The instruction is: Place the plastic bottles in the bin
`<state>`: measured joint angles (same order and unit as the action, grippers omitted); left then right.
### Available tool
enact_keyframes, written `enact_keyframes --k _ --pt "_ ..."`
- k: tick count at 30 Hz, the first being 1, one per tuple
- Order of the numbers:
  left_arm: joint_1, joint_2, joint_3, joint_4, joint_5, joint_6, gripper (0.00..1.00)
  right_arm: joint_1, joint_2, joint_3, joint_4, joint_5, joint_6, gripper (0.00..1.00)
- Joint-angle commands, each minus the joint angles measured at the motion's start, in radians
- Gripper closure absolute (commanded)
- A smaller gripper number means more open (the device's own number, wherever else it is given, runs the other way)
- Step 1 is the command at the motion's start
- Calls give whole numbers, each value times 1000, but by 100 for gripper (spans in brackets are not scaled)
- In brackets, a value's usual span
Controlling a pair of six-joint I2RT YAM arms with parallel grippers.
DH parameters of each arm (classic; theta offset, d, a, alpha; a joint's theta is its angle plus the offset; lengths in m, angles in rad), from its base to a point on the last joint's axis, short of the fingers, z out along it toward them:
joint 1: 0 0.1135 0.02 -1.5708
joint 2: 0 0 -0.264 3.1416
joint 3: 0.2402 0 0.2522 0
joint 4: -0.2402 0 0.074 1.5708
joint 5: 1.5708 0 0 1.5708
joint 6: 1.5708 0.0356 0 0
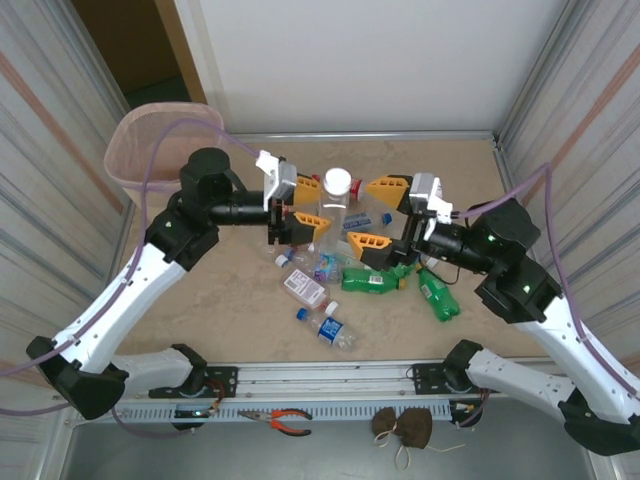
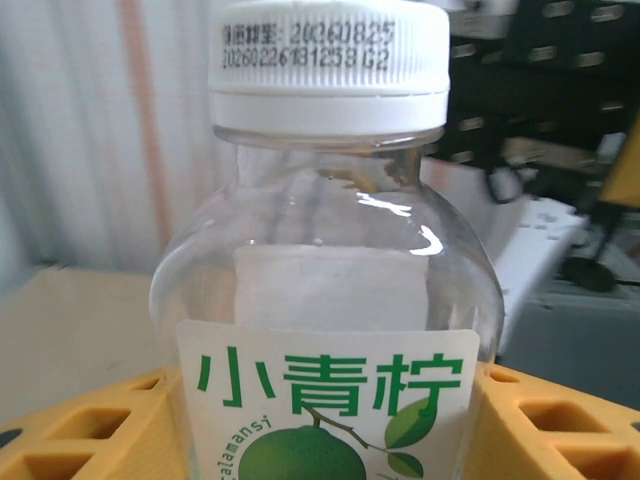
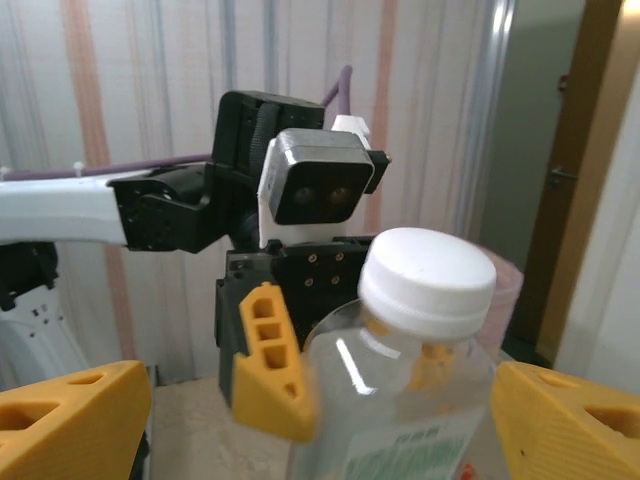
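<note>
White-capped bottle (image 2: 330, 300) stands clamped in left gripper (image 1: 309, 204).

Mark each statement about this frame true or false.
1. The white-capped bottle is upright. True.
2. The bin stands at the table's right. False: it is at the far left corner.
3. Green bottles lie on the table. True.
4. The right fingers are shut. False: they are spread wide, either side of the white-capped bottle.
5. The left fingers flank that bottle. True.
</note>
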<state>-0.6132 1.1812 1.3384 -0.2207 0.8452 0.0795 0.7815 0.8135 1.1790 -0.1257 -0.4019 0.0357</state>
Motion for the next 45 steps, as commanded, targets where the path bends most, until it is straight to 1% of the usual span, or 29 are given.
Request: enact_keyframes --k 1,4,7,9,14,17,20,24,27,31,34,36,45 --pt "62 -6 66 -112 -162 13 52 7 -39 -17 -65 130 -20 13" --pt "140 0 106 -184 -228 0 53 6 -57 -30 -110 204 -24 13" --pt "252 6 137 -226 -241 -34 53 6 -68 -39 -150 263 -21 13" --pt "342 14 162 -251 -240 -54 54 5 -67 -40 -173 287 -19 13" --pt "582 72 252 -308 -194 -84 57 4 -68 -38 -224 342 -12 14" --pt "692 138 334 -365 -183 -81 57 2 -67 -41 -249 386 1 14" --pt "762 218 420 -429 -160 -70 58 -2 -57 -41 -289 455 25 14" --pt "811 320 524 -528 -180 -29 57 -26 -43 -47 -343 518 55 13" --pt "831 396 592 -599 -186 7 57 -57 -48 -65 -354 494 78 13" --pt "833 485 655 -698 -218 74 58 -89 -57 -79 -361 455 97 13" --pt "834 528 651 -738 -227 102 58 -96 -56 -79 -367 444 103 13" --pt "834 558 643 -762 -209 118 57 -100 -57 -78 -368 439 104 13" --pt "821 677 543 -830 -215 207 56 -104 -36 -81 -369 417 109 13"
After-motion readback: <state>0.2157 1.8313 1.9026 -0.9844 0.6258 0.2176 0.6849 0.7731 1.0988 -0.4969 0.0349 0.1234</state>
